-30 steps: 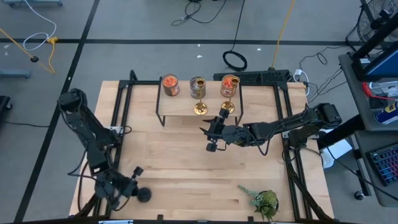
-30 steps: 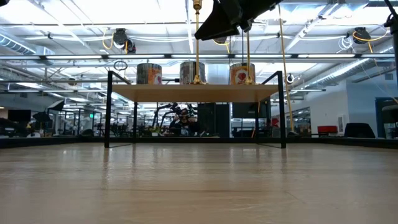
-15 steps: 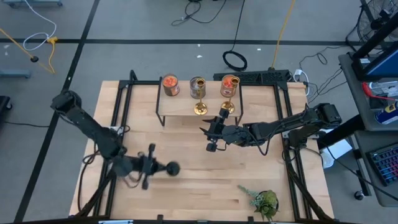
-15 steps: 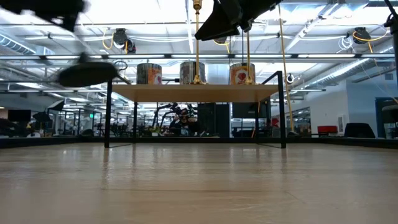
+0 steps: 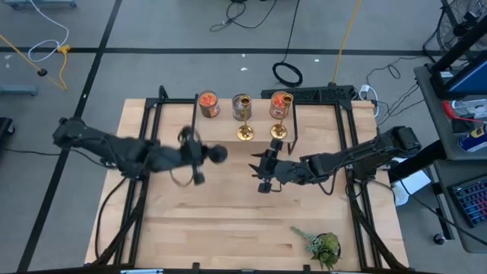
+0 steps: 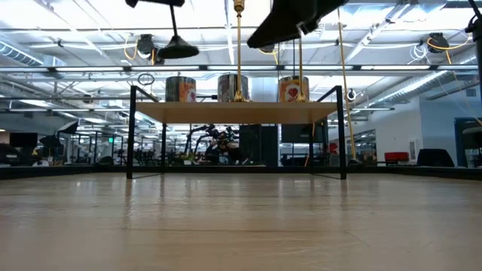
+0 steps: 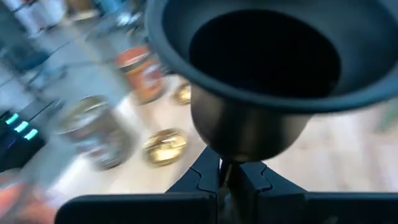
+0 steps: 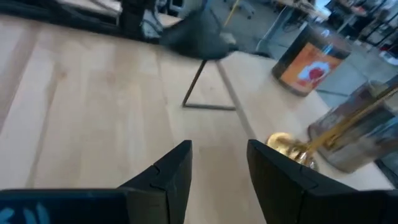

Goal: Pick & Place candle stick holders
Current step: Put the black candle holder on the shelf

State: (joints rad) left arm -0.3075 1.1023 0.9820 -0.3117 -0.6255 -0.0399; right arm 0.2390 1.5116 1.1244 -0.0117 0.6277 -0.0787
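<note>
Left gripper clamped on the stem of the black candle stick holder, carried roughly upright above the tabletop's middle, just in front of the raised shelf at the far edge. Candle cup filling the left wrist view, stem pinched between the fingers. Two gold candle stick holders up on that shelf: one near the front rim, another toward the right end, among the jars. Right gripper hovering over the tabletop's centre, jaws parted, nothing held. Best now: rotate the wrist to bring the base flat, aim for bare shelf left of the gold pair, descend slowly, release only once seated. Steer wide of the right arm.
</note>
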